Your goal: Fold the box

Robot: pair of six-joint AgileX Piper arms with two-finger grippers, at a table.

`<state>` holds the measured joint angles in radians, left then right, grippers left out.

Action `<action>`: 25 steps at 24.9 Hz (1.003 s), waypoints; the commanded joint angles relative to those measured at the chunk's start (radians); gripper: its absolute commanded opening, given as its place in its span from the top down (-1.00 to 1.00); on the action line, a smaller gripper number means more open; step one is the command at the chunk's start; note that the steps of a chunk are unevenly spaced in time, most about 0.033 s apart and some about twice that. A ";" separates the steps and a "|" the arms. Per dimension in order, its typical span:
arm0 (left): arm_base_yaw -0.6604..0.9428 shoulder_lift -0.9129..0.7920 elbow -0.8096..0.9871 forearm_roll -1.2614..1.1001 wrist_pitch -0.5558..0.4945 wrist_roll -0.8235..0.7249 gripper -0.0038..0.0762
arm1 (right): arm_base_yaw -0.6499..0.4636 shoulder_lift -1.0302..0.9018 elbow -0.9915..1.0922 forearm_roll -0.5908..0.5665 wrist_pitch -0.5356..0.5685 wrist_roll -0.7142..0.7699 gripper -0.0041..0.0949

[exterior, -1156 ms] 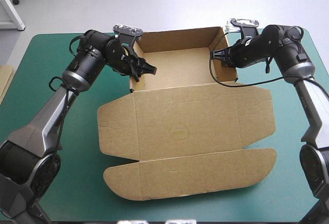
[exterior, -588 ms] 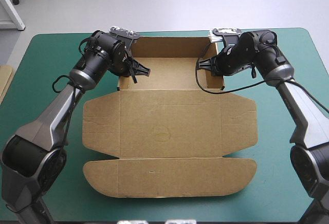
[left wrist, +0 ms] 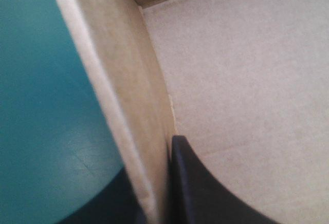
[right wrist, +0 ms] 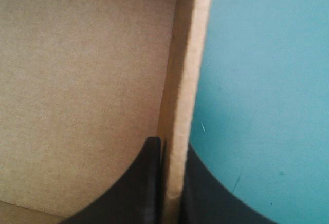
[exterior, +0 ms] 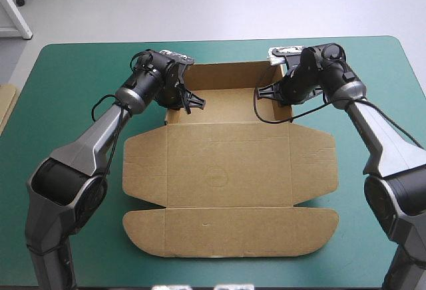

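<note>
Left gripper (exterior: 192, 100): you see it pinching the left wall (left wrist: 134, 106), one finger inside, one outside.
Box (exterior: 226, 163): mid-table, held above the teal-green cover (exterior: 66, 90), tray far, lid flat near.
Right gripper (exterior: 262, 92): pinching the right wall (right wrist: 186, 80) likewise.

The box (exterior: 226, 163) hangs over the counter (exterior: 66, 90), tray behind, lid flat in front. The left tool (exterior: 192, 101) straddles the tray's left wall, the right tool (exterior: 265, 92) its right wall.

No readable text, label or number shows on the box (exterior: 229, 163)
</note>
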<state>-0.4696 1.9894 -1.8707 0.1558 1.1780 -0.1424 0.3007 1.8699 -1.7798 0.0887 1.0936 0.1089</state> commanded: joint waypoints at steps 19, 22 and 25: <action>-0.001 0.066 0.004 0.081 -0.233 0.060 0.93 | -0.007 0.069 -0.036 -0.101 -0.126 -0.109 0.92; 0.009 0.086 0.050 0.061 -0.276 0.060 0.93 | -0.007 0.101 -0.036 -0.094 -0.127 -0.109 0.92; 0.009 0.088 0.062 0.052 -0.280 0.060 0.93 | -0.007 0.111 -0.036 -0.089 -0.132 -0.109 0.92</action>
<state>-0.4636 2.0953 -1.8165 0.1629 0.9433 -0.1503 0.2938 2.0123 -1.7906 0.0155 0.9985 0.0786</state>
